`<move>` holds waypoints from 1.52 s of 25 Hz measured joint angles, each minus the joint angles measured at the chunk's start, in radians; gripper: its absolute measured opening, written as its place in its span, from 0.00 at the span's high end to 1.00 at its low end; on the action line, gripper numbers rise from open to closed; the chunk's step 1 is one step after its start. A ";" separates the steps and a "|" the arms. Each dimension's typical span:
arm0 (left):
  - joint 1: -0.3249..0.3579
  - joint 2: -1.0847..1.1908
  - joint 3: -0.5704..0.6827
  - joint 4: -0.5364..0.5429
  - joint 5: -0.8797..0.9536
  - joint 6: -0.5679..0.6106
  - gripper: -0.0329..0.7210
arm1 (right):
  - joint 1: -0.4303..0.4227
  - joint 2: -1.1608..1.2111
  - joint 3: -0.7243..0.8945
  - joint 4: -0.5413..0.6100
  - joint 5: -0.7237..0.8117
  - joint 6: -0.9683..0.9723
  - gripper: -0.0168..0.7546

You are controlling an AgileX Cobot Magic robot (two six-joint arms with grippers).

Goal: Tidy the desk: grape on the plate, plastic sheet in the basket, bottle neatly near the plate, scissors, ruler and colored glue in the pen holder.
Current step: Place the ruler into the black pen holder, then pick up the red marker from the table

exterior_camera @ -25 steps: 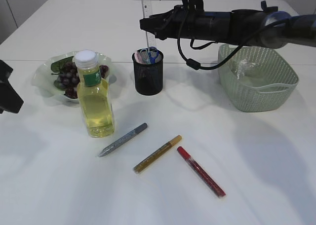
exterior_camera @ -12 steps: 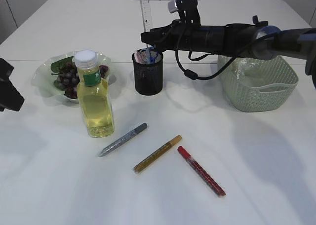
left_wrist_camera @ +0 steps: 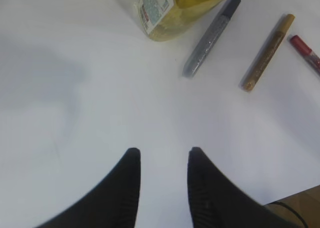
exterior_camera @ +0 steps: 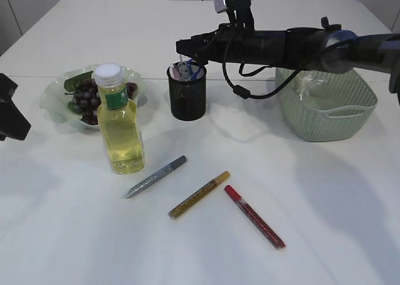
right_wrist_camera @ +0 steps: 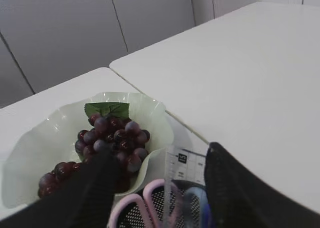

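Ruler (right_wrist_camera: pixel 182 188) in pen holder (exterior_camera: pixel 187 92) w/ scissors (right_wrist_camera: pixel 145 203), tabletop back centre. Right tool (exterior_camera: pixel 187 48) above holder, jaws wide, empty; left tool (left_wrist_camera: pixel 162 180) narrow, empty. Lift right tool straight up, don't snag ruler. Glue pens (exterior_camera: pixel 199 195) still out mid-table: yr next pick.
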 joint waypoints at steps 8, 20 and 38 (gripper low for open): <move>0.000 0.000 0.000 0.000 0.023 0.000 0.64 | 0.002 -0.243 0.000 -0.807 0.005 0.867 0.45; 0.000 0.000 0.000 0.000 0.026 0.000 0.64 | 0.069 -0.552 0.223 -1.527 0.456 1.611 0.51; 0.000 0.000 0.000 0.000 0.049 0.000 0.64 | 0.353 -0.576 0.585 -1.747 0.399 1.850 0.52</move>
